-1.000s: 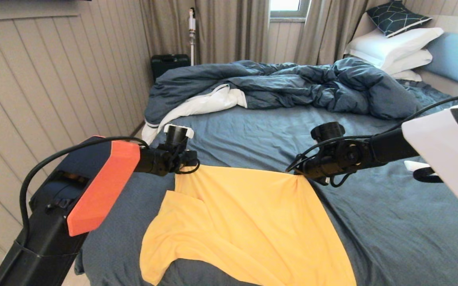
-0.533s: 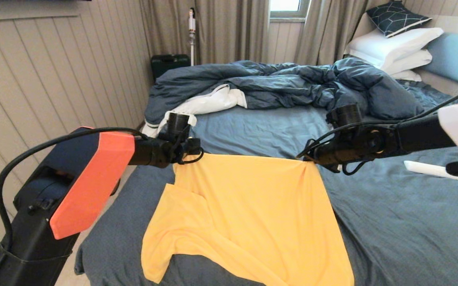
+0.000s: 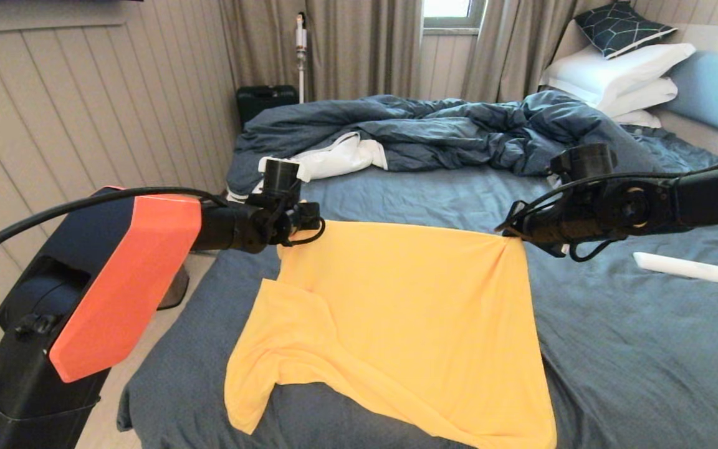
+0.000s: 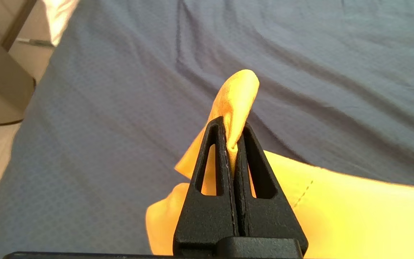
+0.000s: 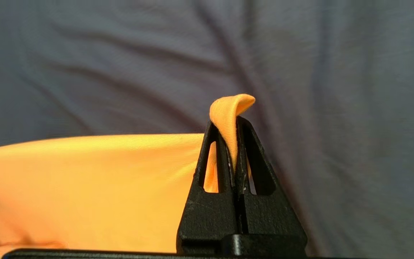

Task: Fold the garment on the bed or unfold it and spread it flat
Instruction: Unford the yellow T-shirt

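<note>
Slate-blue sheet covers the bed (image 3: 409,199), with a rumpled dark blue duvet (image 3: 434,134) and white pillows (image 3: 614,75) toward its far end. On it lies the garment (image 3: 396,324), a yellow-orange T-shirt stretched taut along its far edge between both arms. Left gripper (image 3: 303,227) and right gripper (image 3: 512,232) are each clamped tight on a corner of that edge, fabric poking past the fingertips (image 4: 243,133).

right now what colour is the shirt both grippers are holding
Bright yellow-orange garment, plain; clearest in the head view.
</note>
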